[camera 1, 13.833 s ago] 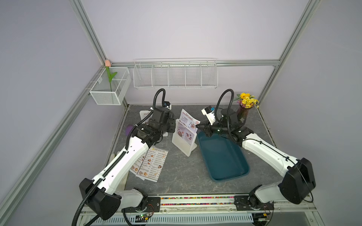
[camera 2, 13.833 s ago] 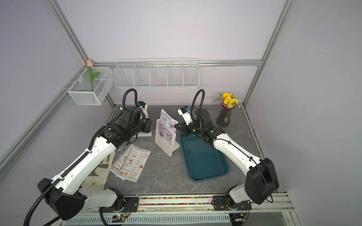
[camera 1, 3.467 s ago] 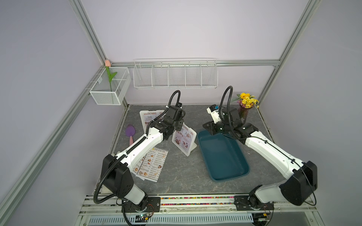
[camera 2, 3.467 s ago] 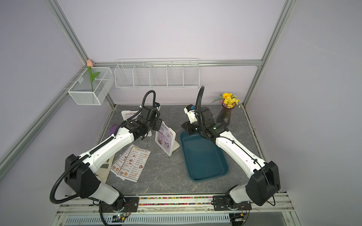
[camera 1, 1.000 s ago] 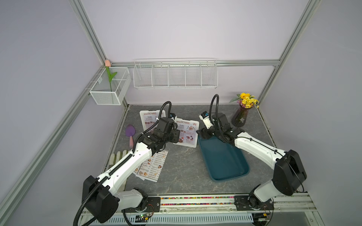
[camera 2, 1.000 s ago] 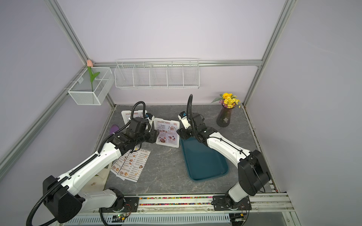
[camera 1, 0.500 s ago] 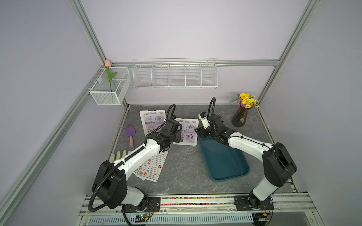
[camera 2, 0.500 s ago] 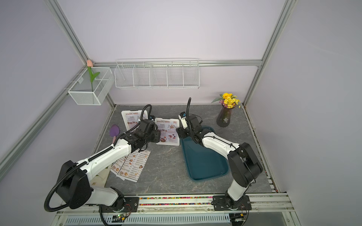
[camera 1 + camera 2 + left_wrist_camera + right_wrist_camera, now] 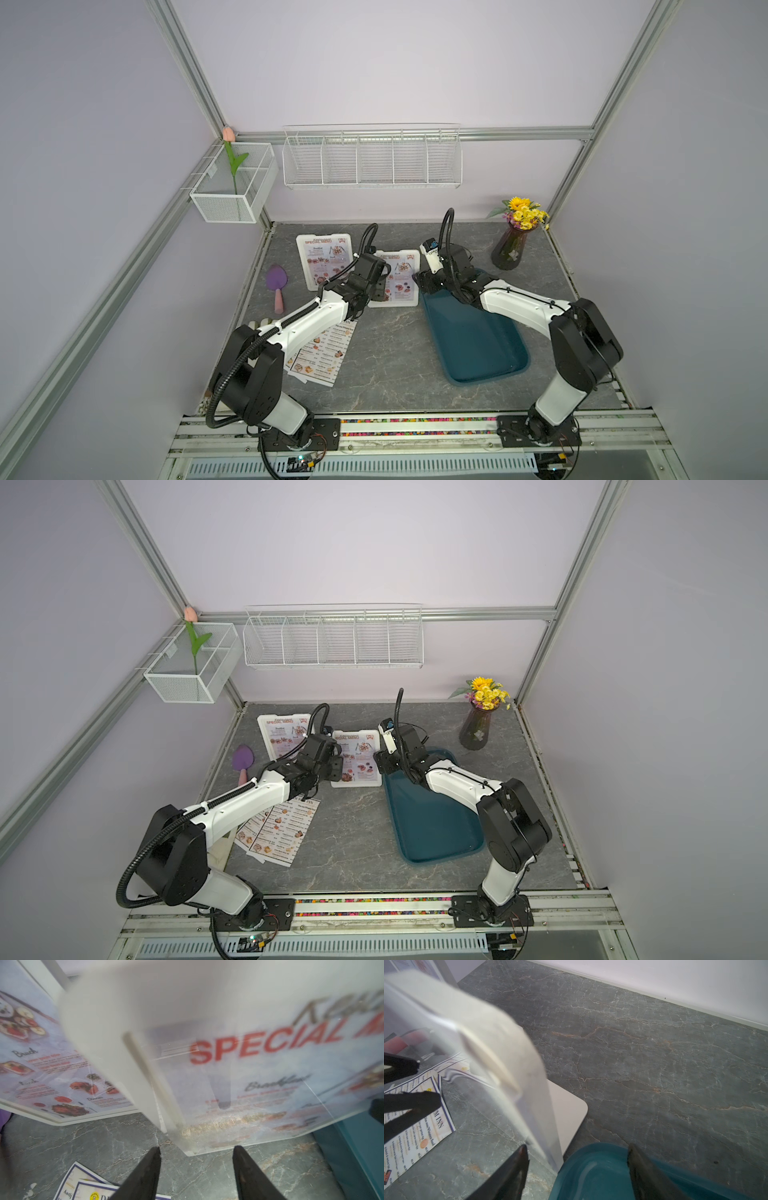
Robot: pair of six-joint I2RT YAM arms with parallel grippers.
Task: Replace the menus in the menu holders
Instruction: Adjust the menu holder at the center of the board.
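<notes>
1. On the table (image 9: pixel 386 353), a holder (image 9: pixel 405 286) with a red-headed menu (image 9: pixel 399 270) is seen between left gripper (image 9: pixel 196 1148) and right gripper (image 9: pixel 577 1147).
2. Fingers of both are spread; nothing is clamped.

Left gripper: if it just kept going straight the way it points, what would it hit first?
Probably the menu holder right in front of it: its near edge lies just ahead of the open left gripper. The picture is blurred, so whether they already touch is unclear.
</notes>
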